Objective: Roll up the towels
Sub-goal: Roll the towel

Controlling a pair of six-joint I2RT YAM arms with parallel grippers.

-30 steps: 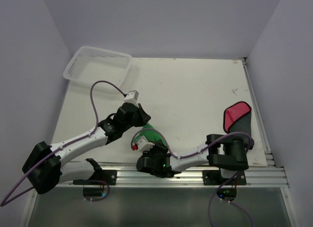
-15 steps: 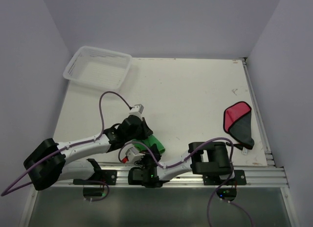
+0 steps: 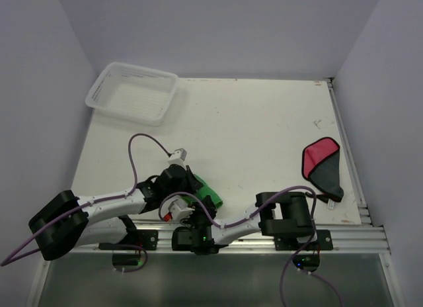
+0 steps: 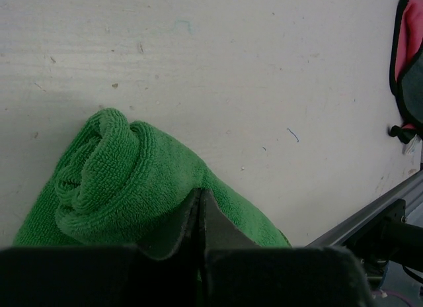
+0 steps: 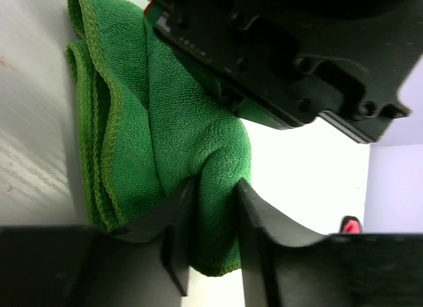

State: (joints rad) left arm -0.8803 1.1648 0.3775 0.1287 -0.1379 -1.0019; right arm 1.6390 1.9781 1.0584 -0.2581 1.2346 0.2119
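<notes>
Your closed left gripper (image 4: 199,202) crowds the green towel (image 4: 112,175). The right gripper (image 5: 215,185) straddles a fold, grip unclear. The red towel (image 3: 320,161) and basket (image 3: 145,69) lie well apart.

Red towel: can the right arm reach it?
Probably yes, after pulling back: the right gripper sits around a fold of the green towel, but the red towel lies near that arm's base with bare table between.

White arm links (image 3: 112,200), black joints (image 3: 291,211); purple cables (image 3: 130,151); white wrist camera (image 3: 178,153); dark matte end effector fingers (image 5: 264,227).
</notes>
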